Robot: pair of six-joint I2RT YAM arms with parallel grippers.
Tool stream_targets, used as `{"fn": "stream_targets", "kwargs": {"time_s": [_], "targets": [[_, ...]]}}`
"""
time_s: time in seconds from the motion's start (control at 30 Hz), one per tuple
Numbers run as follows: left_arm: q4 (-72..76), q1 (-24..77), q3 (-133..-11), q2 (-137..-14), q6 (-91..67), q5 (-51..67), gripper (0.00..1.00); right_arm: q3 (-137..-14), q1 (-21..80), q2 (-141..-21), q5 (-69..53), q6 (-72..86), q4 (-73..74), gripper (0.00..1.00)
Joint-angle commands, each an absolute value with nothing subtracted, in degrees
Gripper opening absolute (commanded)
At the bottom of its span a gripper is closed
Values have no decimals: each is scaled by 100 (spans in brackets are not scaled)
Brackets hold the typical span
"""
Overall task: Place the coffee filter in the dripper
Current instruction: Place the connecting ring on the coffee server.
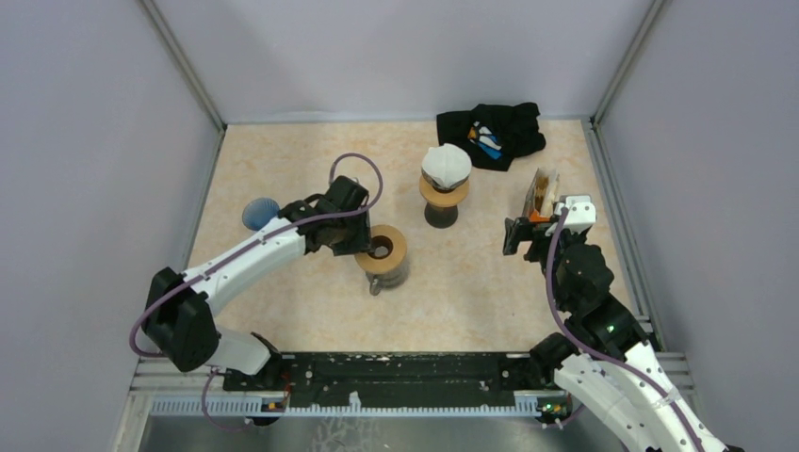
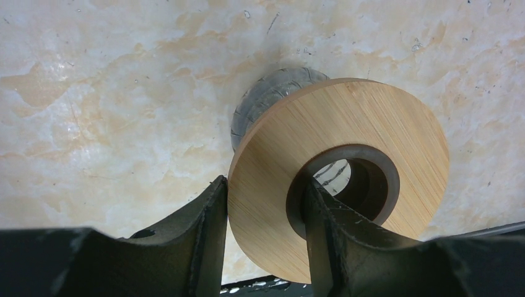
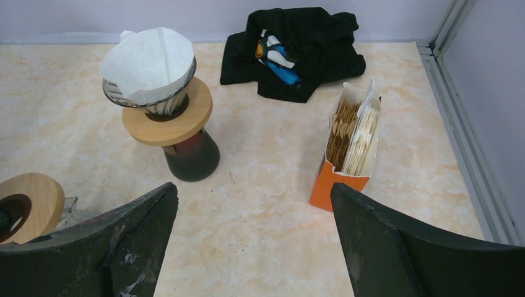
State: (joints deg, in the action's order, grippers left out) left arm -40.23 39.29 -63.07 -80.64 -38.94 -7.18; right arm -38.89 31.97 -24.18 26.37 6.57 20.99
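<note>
Left gripper (image 2: 263, 190) up close, jaws half closed and pinching the wooden collar (image 2: 347, 117) of the near dripper (image 1: 382, 252): one finger outside the rim, the other down the centre hole. Trouble spot right there, because that inner finger sits where a filter would go, and a one-sided pinch could tip the collar off its glass base (image 2: 272, 93). Right gripper (image 3: 254, 189) hangs wide open, holding nothing, above the surface (image 3: 266, 247) near the orange filter box (image 3: 347, 148). Those filters look tightly packed; a grab might lift several or topple the box. One white coffee filter (image 3: 148, 62) sits in the far dripper (image 3: 167, 117).
</note>
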Motion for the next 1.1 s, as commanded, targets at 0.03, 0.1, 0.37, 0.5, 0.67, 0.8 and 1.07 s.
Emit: {"fn": "stream_targets", "kwargs": {"time_s": [0.03,0.1,0.37,0.5,0.67,0.8,1.07], "targets": [[-3903,4106,-6597,-8292,-3888,-888,42,-3911,3156,-2421,2748,607,1924,93],[-3904,4151,-6618,-8362,-3876,-913,42,-3911,3156,-2419,2753,609,1925,93],[-3815,4210,-6572,-8586,-3823,-974,44,-3902,3162,-2426,2758,592,1924,93],[-3832,4219,-6574,-8692,-3811,-1052,46,-3902,3156,-2424,2743,591,1917,93],[-3900,4219,-6573,-8745,-3804,-1129,51,-3899,3155,-2426,2746,590,1912,93],[-3985,4219,-6583,-8675,-3812,-1232,56,-3898,3156,-2425,2731,587,1903,93],[-4004,4219,-6525,-8497,-3866,-1282,64,-3894,3155,-2420,2722,589,1900,93]]}}
